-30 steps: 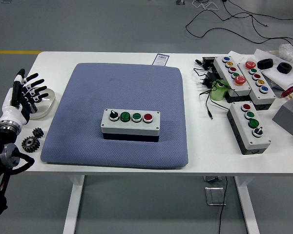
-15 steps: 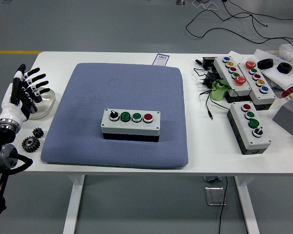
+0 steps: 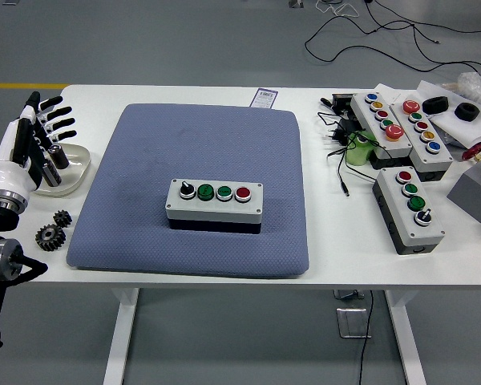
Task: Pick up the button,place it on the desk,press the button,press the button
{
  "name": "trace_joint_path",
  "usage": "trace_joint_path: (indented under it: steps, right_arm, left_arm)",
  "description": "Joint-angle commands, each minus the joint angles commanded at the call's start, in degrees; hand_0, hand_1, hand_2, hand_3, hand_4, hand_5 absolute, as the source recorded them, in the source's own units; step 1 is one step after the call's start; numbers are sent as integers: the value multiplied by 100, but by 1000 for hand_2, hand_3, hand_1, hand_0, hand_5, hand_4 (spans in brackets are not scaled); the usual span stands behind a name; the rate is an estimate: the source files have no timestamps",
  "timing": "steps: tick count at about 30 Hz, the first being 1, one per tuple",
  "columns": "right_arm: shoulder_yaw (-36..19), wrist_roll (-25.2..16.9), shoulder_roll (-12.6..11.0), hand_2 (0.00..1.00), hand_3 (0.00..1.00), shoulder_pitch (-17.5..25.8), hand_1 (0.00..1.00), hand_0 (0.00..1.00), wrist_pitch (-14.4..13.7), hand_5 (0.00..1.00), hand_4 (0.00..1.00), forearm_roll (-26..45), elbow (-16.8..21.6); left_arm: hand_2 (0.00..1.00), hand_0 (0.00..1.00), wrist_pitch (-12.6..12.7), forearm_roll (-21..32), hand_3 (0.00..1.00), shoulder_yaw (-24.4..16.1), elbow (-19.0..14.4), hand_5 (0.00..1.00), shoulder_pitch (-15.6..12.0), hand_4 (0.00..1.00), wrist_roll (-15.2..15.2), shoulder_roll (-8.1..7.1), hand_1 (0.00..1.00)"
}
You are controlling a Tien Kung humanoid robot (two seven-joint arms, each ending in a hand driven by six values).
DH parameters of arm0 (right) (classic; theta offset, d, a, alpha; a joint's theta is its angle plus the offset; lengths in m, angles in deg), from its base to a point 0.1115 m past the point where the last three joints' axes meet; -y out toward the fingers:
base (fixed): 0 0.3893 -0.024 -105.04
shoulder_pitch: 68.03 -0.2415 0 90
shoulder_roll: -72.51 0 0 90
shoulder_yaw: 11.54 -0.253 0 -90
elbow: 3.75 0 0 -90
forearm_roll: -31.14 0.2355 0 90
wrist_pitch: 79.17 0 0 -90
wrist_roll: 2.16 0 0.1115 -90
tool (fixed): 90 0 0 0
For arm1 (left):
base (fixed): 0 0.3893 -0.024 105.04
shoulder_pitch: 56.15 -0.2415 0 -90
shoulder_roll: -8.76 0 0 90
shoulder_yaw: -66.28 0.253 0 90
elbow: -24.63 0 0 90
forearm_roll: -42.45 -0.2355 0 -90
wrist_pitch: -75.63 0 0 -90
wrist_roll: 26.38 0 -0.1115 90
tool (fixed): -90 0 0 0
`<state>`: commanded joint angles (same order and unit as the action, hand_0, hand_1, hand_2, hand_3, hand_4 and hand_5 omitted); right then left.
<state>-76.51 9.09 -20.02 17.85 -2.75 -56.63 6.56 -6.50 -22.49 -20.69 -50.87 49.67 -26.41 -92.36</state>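
Hovering spread and empty at the table's left edge — left hand (image 3: 34, 140); button box (image 3: 215, 204) mid-mat.

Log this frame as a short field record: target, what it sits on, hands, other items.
target: grey button box with a black knob, two green buttons, one red
support: blue pad on the white table
left hand: fingers spread, holding nothing, over the white dish at the table's left edge
right hand: out of view
other items: two gears near the left edge; three more button boxes at right
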Motion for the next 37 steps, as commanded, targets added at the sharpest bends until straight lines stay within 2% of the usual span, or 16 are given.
trace_joint_path:
  steps: [6, 14, 37]
  right_arm:
    - [105, -29, 3, 674, 624, -10, 658, 673, -33, 173, 310, 126, 0]
    - [89, -132, 12, 674, 624, -38, 658, 673, -11, 173, 310, 189, 0]
    - [-149, -572, 72, 674, 624, 29, 658, 673, 211, 173, 310, 492, 0]
  left_arm:
    - [751, 620, 68, -412, 743, 59, -151, 998, -23, 641, 72, 26, 733]
    - [760, 633, 213, -709, 754, 281, -362, 998, 16, 640, 143, 64, 747]
    - [766, 642, 384, -970, 762, 598, -458, 998, 84, 642, 184, -18, 751]
